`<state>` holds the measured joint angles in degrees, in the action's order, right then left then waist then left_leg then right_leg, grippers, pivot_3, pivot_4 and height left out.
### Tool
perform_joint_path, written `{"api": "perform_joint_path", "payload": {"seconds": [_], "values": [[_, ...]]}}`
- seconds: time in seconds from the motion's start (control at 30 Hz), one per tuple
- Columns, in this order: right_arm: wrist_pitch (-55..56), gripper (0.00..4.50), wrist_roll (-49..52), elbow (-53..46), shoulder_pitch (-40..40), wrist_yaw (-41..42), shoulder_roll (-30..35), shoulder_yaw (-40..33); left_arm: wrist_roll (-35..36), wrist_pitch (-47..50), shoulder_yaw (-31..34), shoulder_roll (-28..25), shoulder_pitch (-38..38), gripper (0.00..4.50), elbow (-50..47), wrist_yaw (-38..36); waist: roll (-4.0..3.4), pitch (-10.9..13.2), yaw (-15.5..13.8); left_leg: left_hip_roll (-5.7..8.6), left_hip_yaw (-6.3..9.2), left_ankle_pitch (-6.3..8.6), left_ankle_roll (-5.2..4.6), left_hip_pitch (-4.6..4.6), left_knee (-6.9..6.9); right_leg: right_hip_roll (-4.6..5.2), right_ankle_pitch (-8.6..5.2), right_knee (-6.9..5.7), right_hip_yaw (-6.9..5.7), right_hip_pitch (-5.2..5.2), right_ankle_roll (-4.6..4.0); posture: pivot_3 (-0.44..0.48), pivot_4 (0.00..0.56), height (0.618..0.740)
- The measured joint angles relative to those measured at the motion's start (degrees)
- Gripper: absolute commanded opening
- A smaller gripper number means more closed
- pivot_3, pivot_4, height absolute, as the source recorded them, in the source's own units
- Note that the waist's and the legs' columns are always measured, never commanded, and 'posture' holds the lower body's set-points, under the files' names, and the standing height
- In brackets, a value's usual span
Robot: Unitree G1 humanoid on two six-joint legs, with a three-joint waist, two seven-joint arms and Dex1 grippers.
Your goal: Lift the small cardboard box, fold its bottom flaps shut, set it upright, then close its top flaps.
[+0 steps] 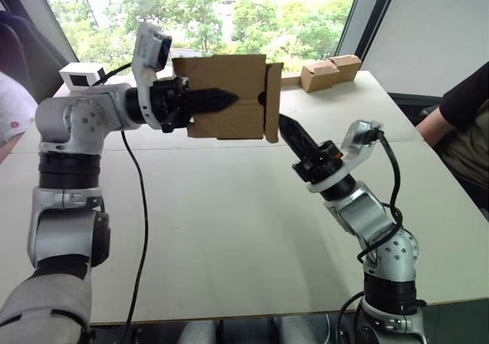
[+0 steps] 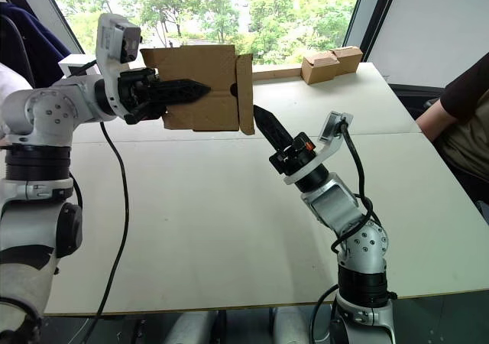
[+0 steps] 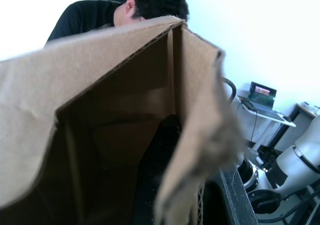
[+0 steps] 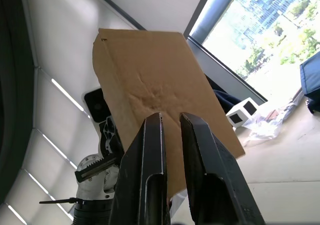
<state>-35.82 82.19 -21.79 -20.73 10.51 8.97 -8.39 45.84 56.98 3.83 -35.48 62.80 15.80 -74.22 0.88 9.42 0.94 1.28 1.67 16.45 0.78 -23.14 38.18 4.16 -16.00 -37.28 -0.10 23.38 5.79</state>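
Nearest the camera, white table [image 1: 229, 237], bare in front. Above it, right claw [image 1: 293, 134] angled up and leftward on a bent forearm, black fingers nearly together with a narrow gap, gripping nothing, tips just right of the lower right corner of the small plain brown corrugated cardboard box [image 1: 229, 95]. Box held high over the table, well clear of it, one side flap turned out at its right edge. Left claw [image 1: 218, 99] stretched level from the shoulder, closed on the box's wall, one finger outside, one inside. Farther back near the window, two joined brown boxes [image 1: 330, 72]. At the right edge, a seated person's dark sleeve [image 1: 466, 95].
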Motion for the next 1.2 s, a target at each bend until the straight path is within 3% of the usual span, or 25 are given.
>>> {"api": "perform_joint_path", "payload": {"seconds": [0.1,1.03,1.2], "values": [[0.06,2.77,0.33,0.00,0.05,0.01,-0.50,-0.05,0.10,0.00,0.02,0.01,0.00,0.00,0.00,0.00,0.00,0.00,0.00,0.00,0.00,0.00,0.00,0.00,0.00,0.00,0.00,0.00,0.00,0.00,0.00,0.000,0.150,0.740],[1.37,2.77,4.14,0.02,2.17,-1.26,-4.39,-0.18,0.53,0.00,0.35,0.30,0.00,0.00,0.00,0.65,0.00,0.00,0.04,0.00,0.00,0.00,0.00,0.00,0.00,-0.01,0.00,0.00,0.01,0.00,0.00,0.000,0.150,0.740],[1.35,4.11,3.56,-0.02,2.17,-0.99,-4.19,0.40,0.56,0.00,0.35,0.48,0.00,0.00,0.00,0.71,0.00,0.00,0.03,0.00,0.00,0.00,0.00,0.00,0.00,-0.01,0.00,0.00,0.01,0.00,0.00,0.000,0.150,0.740]]}}
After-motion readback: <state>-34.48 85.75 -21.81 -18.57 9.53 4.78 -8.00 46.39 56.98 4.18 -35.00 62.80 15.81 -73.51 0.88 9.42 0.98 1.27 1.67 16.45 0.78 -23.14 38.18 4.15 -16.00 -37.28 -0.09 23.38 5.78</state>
